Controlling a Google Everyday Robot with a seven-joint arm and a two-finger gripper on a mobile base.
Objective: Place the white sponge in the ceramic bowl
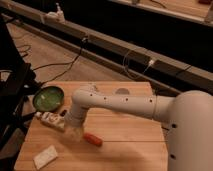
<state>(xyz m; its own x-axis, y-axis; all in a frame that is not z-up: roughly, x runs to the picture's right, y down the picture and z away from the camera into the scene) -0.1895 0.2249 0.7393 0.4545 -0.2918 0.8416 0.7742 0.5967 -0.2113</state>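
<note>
**Sponge grab coming up: how I reckon it'll handle**

The white sponge [45, 156] is lying flat near the front-left corner of the desk [125, 142], well apart from everything else. The ceramic bowl [48, 98] sits by the back-left edge, green side up.

The tool [73, 131] hangs low over the desk between the two. It's just beside a white labelled container [50, 120] and near a small orange-red thing [92, 139]. I honestly can't tell if the tool is open or closed. It isn't gripping the sponge, that much is clear.

My guess is the sponge is very light and squishy, not slippery, and nothing I can break. It'll give under pressure, so a firm squeeze should be fine.

I'd pinch it across its narrow width, right at the middle. It lies at an angle, so the wrist needs turning to match. It also sits low, so I'd have to come down almost to the wood.

The bowl is the fragile bit, so I'd keep the tool off its rim.
</note>
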